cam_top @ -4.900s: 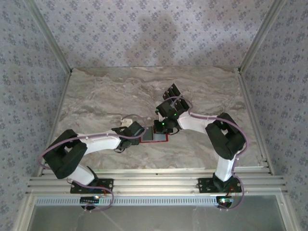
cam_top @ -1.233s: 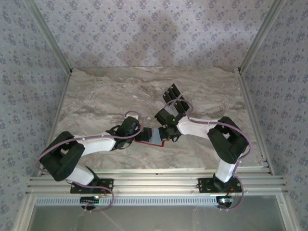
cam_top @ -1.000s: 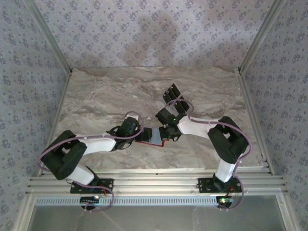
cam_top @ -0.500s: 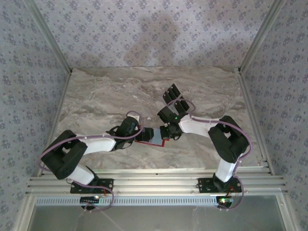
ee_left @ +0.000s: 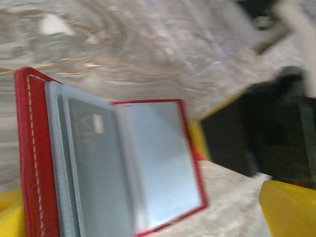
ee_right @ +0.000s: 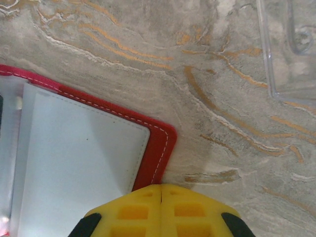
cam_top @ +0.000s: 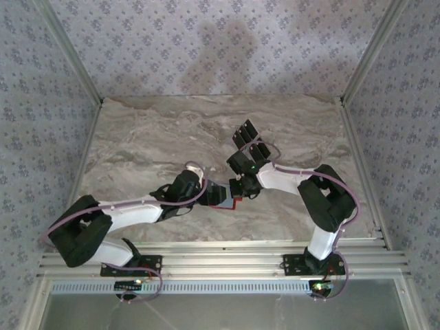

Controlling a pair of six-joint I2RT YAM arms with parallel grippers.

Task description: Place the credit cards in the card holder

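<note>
Stage: loading part-way, judged from layout. Locate card holder (cam_top: 221,194) spread open on marble table (cam_top: 151,137), near front edge, between both grippers. In left wrist view, note one dark credit card (ee_left: 89,148) with a pale mark, apparently tucked behind a grey-blue leaf close to the red spine; treat as loaded.

Check left gripper (ee_left: 148,222): released, jaws wide, yellow fingers (ee_left: 289,207) either side of the holder, grasping nothing. Check right gripper (ee_right: 160,210): clenched, tips shut together with nothing between, set at the holder's red corner, seemingly pinning it open; contact not confirmable.

Regard black flat pieces (cam_top: 242,134) farther back, just beyond the right wrist, as likely remaining credit cards; count unreadable. Note clear plastic piece (ee_right: 291,44) near the holder. Fetching and inserting those, then folding shut, left to do.
</note>
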